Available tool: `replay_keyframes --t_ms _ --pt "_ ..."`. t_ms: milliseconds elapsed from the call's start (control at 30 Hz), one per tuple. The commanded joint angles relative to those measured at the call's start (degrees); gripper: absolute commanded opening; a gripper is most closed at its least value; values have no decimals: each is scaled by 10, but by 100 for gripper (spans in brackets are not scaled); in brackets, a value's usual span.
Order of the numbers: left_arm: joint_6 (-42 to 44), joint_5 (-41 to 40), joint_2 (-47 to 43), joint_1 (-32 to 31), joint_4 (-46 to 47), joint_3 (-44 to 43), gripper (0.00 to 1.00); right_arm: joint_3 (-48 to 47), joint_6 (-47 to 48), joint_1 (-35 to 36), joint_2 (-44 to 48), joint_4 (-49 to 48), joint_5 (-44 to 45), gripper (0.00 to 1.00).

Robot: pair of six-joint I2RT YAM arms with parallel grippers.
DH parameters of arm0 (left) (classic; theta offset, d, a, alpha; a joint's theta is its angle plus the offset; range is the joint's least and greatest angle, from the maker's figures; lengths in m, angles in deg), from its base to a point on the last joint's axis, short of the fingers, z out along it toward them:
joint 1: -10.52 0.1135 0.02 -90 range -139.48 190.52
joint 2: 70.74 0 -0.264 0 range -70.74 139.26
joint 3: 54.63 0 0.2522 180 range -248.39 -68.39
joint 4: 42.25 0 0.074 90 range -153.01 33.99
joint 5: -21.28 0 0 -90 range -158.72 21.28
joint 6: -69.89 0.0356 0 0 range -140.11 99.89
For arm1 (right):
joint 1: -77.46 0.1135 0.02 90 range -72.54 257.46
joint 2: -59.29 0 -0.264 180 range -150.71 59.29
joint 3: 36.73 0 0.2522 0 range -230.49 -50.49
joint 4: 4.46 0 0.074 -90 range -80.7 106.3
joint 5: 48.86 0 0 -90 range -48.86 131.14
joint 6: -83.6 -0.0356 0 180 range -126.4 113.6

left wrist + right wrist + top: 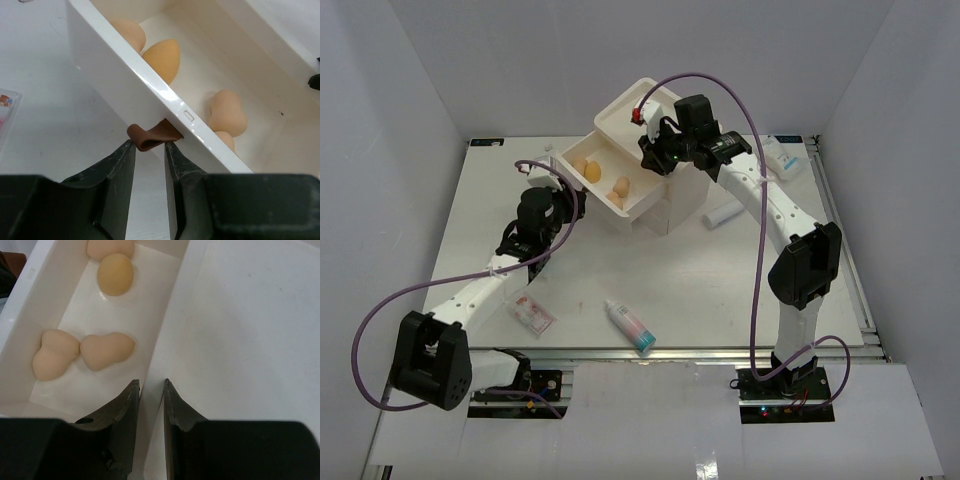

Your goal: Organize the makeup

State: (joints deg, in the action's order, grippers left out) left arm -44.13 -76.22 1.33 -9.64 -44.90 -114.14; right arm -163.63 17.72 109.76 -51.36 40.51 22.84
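Sponges (620,186) lie in the drawer (640,203), at the table's (720,290) far edge; bottle (629,325) and sachet (534,314) lie by its near edge.

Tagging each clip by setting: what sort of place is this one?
Probably a lab robot cell, not a home: plain white walls box in a white tabletop, with two black-and-white robot arms trailing purple cables, bolted to a metal rail.

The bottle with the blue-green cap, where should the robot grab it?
The bottle lies flat on the table, slanted, with bare space on both long sides. Come straight down from above and pinch across the middle of its white body, not the small cap.
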Motion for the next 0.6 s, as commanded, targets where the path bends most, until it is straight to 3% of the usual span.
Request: replay_keyframes --t_ms 0,567 --pt "-9 -52 -70 6 59 30 44 -1 9 -10 18 82 -104 9" --pt "-36 33 -3 7 92 22 41 10 -2 -17 16 83 -171 9"
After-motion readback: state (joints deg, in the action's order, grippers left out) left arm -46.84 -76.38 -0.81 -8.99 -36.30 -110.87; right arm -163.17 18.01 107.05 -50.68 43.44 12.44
